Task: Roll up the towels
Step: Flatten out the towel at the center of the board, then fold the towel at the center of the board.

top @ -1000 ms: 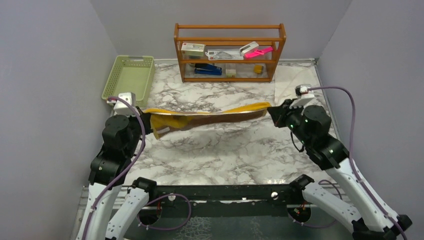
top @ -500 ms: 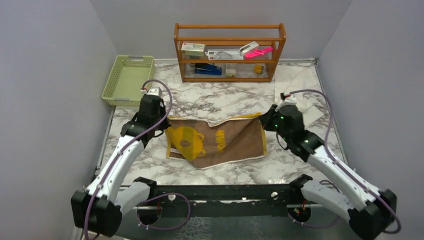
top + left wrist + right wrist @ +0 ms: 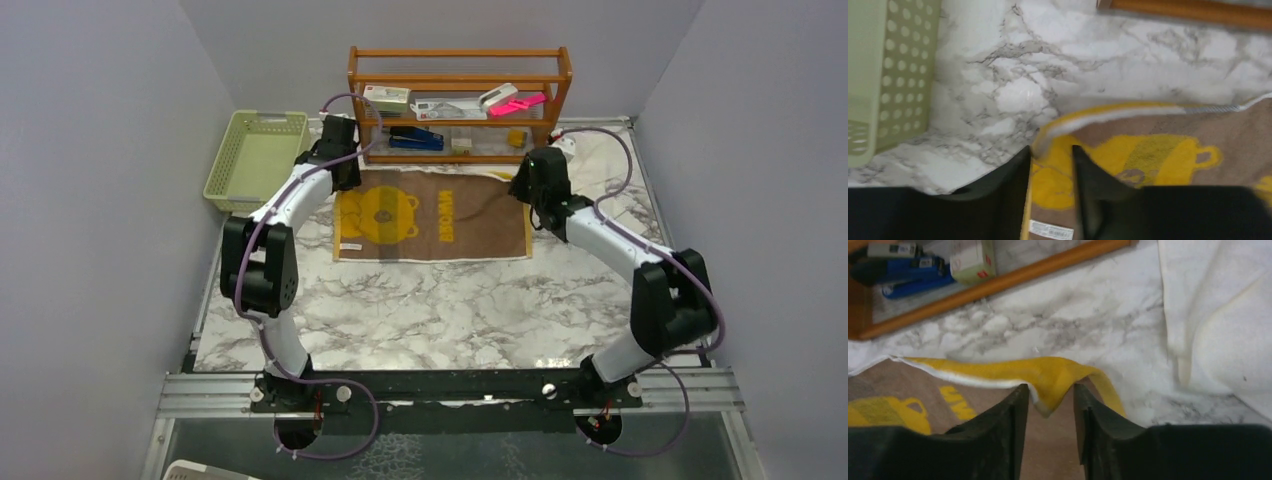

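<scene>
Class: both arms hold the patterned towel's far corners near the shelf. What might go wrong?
The towel curls up at the left fingers and right fingers; released so, the roll may start crooked. The shelf stands close behind; an arm might bump it. The white towel nearby could snag.

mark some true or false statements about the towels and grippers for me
1. The patterned towel lies spread out in front of the wooden shelf. True.
2. The white towel sits in the green basket. False: it lies on the table, right of the shelf, and the basket looks empty.
3. The left gripper and right gripper each have a far corner of the patterned towel between their fingers. True.
4. The patterned towel is rolled up. False: it lies flat, unrolled.
</scene>
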Tool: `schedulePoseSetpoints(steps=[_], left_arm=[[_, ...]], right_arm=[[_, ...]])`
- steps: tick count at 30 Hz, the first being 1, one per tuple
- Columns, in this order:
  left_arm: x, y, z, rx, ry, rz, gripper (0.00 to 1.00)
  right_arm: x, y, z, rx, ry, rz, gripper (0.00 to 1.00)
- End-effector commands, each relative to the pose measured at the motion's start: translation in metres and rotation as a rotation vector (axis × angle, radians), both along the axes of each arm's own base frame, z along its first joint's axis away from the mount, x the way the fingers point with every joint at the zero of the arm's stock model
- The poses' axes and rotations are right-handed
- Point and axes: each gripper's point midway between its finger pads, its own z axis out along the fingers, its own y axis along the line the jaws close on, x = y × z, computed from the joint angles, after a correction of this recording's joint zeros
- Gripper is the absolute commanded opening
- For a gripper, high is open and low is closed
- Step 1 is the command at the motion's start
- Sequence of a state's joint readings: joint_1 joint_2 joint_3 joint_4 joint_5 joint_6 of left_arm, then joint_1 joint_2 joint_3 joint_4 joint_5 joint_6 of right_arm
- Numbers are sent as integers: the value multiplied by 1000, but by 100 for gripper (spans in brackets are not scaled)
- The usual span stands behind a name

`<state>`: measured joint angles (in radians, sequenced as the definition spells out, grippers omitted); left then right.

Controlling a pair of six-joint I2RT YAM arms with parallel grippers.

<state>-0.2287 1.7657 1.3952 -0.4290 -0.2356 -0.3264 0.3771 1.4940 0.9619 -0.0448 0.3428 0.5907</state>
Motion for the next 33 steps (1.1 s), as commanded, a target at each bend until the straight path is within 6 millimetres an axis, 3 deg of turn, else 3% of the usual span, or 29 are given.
schedulePoseSetpoints(steps=[1,2,3,4,8,9,10,12,15,18,22,28,33], left_arm=[[39,12,6,11,-3,-6,59],[42,12,12,8,-18,-5,81],[43,12,18,8,-33,0,96],[43,13,26,7,-52,7,99],[28,12,49,-27,-106,-1,99],[-2,-9,37,-160,-92,-58,95],[-15,-18,25,-215,-70,-73,94],[-36,-34,5,-308,-41,-95,92],[-57,-39,-30,-353,-3,-62,92],[-76,-39,-60,-403,46,-4,92],[-96,-39,-86,-457,75,55,92],[-129,-21,-109,-420,119,151,92],[-169,-9,-117,-427,154,238,92]], right_arm=[[56,5,14,-33,-11,85,61],[61,6,17,-53,-9,107,72],[63,8,21,-67,-18,132,76],[63,11,25,-73,-30,156,77],[41,36,33,-16,-87,335,77],[19,57,-1,68,-7,450,76],[13,62,-16,95,30,470,76],[2,67,-47,145,113,481,76],[-10,72,-82,183,195,505,76],[-22,71,-101,211,252,511,76],[-40,53,-125,224,333,457,76],[-89,25,-154,227,457,390,76],[-128,19,-156,250,521,380,76]])
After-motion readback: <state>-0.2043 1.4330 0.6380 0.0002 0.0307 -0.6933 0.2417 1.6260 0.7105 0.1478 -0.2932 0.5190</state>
